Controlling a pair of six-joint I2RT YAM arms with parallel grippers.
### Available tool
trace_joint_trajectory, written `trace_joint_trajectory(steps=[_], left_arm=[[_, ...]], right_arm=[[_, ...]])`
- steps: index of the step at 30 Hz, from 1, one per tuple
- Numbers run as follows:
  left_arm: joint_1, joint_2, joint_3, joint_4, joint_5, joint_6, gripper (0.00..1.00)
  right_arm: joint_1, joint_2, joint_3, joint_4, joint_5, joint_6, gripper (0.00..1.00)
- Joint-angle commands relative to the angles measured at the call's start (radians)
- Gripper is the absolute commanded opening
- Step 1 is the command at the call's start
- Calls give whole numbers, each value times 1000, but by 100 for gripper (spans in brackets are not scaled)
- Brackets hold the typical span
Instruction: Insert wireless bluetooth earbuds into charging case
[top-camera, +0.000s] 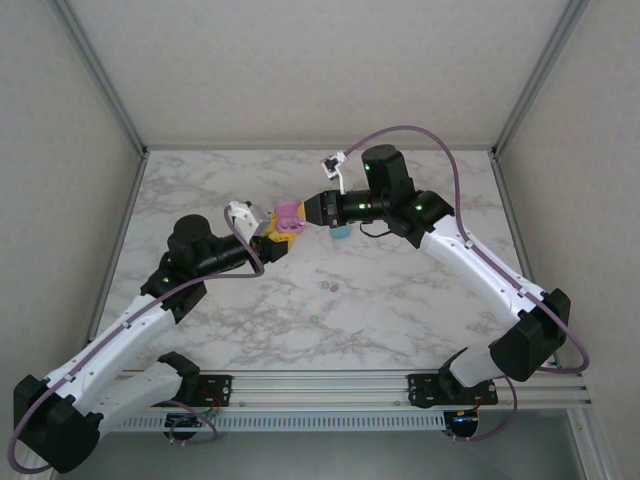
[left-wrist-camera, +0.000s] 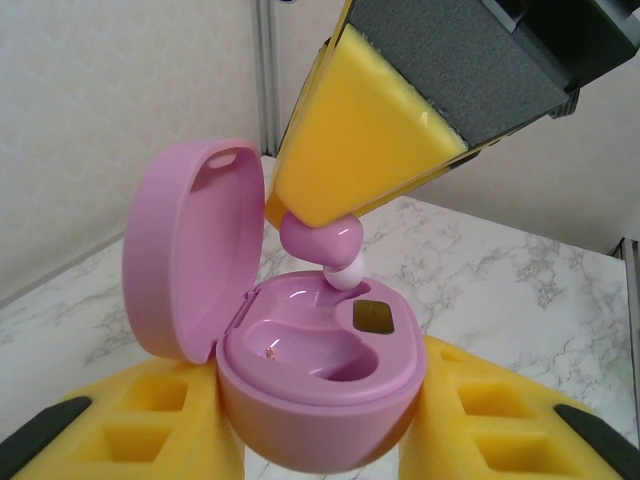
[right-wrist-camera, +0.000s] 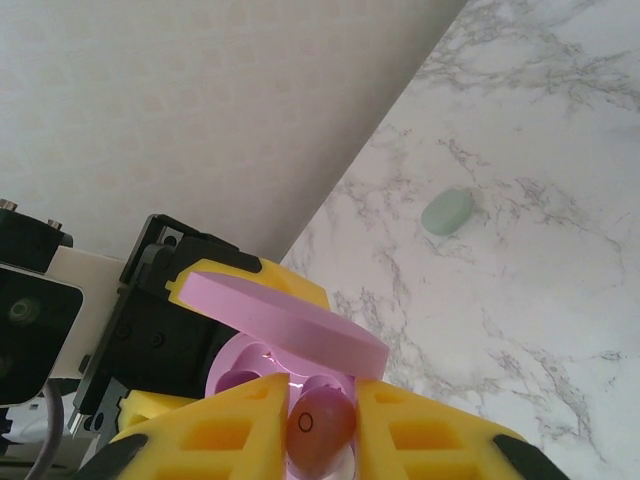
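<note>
Top external view: the marbled surface (top-camera: 420, 300) has both arms meeting above its middle. The left arm (top-camera: 130, 320) stretches forward and inward from its base. The right arm (top-camera: 480, 270) rises to a high elbow and doubles back leftward, its wrist pointed at its partner.

The left claw (top-camera: 272, 232) is clamped on the pink charging case (top-camera: 288, 218) and holds it off the surface. In the left wrist view the claw's yellow pads (left-wrist-camera: 150, 420) press the case's base from either side. The lid (left-wrist-camera: 190, 250) is swung up and open on the left.

The right claw (top-camera: 318, 208) is narrowed onto a pink earbud (left-wrist-camera: 322, 240), pinched at the very end of its foam pads. The earbud hangs just over the case with its white tip down, at the edge of the far well. Whether the tip already touches the plastic I cannot tell.

A few loose earbuds (top-camera: 328, 286) lie on the surface nearer the bases, well apart from the case.

The step in hand looks like seating this earbud. It would go best if the left arm keeps the case level and motionless. The right wrist should turn until the earbud's stem lines up with the well, then lower slowly and straight. The pads should part only once the earbud rests in the well. Letting go early risks the earbud tipping out over the rim, and pressing down off-centre could twist the case in its grip.
</note>
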Motion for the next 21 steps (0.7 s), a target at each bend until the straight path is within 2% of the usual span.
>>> trace_joint_trajectory(steps=[1,9,21], left_arm=[[-15,-11,42,94,54,-13,20],[-18,-11,40,101,60,-6,19],[-18,-5,38,97,10,-1,18]], right_arm=[[-4,4,13,-19,-6,-29,22],[-3,11,0,41,-38,12,20],[-3,2,-9,36,-52,24,20]])
